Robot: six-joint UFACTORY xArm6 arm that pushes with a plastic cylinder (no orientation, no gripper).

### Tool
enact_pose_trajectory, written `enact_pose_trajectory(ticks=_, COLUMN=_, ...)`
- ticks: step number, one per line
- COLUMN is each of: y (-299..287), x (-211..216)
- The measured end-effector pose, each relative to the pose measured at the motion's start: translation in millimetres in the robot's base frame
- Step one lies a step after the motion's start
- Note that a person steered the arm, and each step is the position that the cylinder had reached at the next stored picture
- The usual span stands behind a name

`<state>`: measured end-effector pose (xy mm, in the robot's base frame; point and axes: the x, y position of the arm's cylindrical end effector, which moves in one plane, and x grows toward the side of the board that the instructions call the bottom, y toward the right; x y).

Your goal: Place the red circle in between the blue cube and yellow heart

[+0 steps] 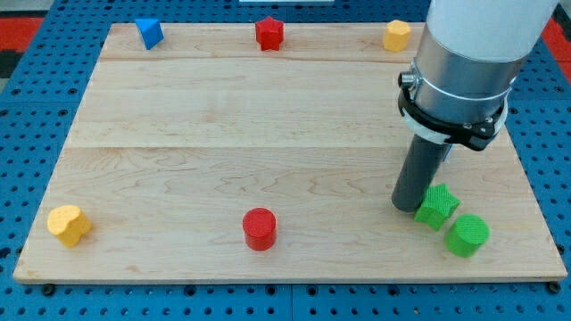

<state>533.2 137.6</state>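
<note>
Well left of my tip [408, 207], the red circle [260, 228] sits apart; no jaws show.

Arm [473, 53] cut off by view's top edge. Small blue patch [449, 152] behind rod, mostly hidden, possibly a block; shape untellable. My tip [409, 207] at rod's foot, contact with green star block [437, 205] unclear.

- No writing, label, brand, number or sign can be read anywhere here.
- The wooden board [268, 125] shows only bare grain.
- The blocks resting on the board have plain coloured faces with no marks.
- The arm's pale casing [477, 36], above the board's right side, carries no readable lettering.
</note>
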Motion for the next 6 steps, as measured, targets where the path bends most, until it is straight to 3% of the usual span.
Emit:
enact_pose_trajectory(ticks=1, y=13.5, x=0.0)
enact_pose_trajectory(ticks=2, y=4.4, x=35.2)
enact_pose_trajectory(ticks=3, y=-29.8, x=74.2)
enact_pose_trajectory(ticks=4, y=-101.6, x=79.3)
enact_pose_trajectory(ticks=6, y=-182.1, x=55.0)
